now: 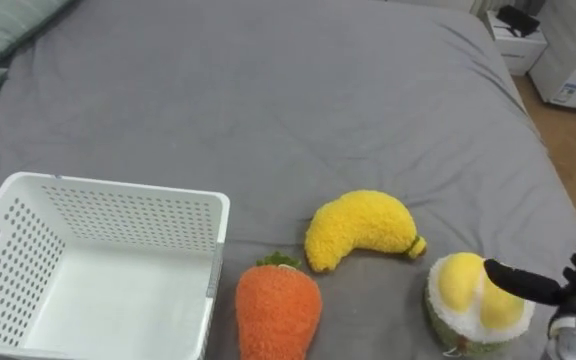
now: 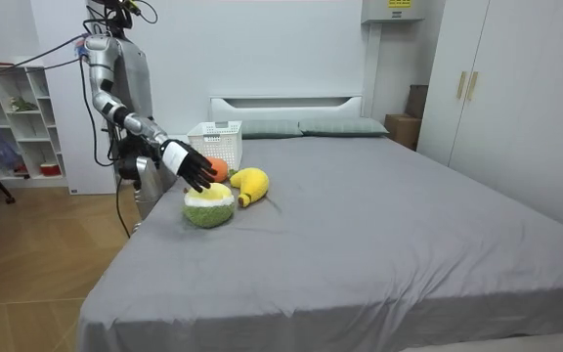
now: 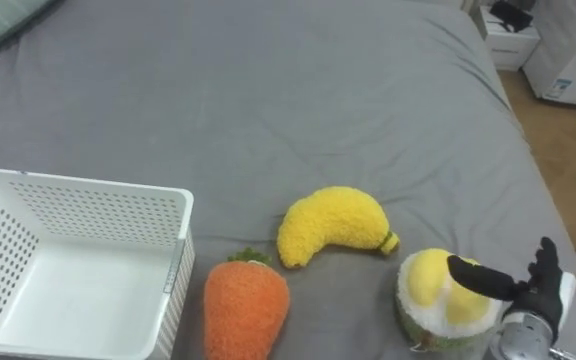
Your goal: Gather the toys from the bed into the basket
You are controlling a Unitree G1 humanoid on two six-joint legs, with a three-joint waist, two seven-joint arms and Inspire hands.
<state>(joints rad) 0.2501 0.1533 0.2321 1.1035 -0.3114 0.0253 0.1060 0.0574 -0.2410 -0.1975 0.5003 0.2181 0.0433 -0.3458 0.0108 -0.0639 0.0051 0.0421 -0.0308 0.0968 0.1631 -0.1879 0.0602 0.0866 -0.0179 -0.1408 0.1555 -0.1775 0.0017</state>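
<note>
Room view: the robot stands at the side of the grey bed (image 2: 379, 225), on the room view's left, with one arm stretched out over the toys. Eye views: a white perforated basket (image 1: 118, 215) sits on the bed at the robot's left, with no toy in it. All three toys lie on the sheet: a plush carrot (image 1: 278, 310) just beside the basket's near corner, a plush banana (image 1: 358, 228) to its right, and a round green plush (image 1: 468, 300) with a yellow-and-white top at the far right. The right hand (image 1: 573, 292) is at that round plush, fingers straight and spread, one reaching over the yellow top; it holds nothing. The step in hand is judged to be grasping this toy. Being wide and soft, it calls for the palm brought down over it and the fingers curled well round the shell. The carrot and banana lie between it and the basket, so a high carry is advisable. A white box stands beyond the bed's far corner.
</note>
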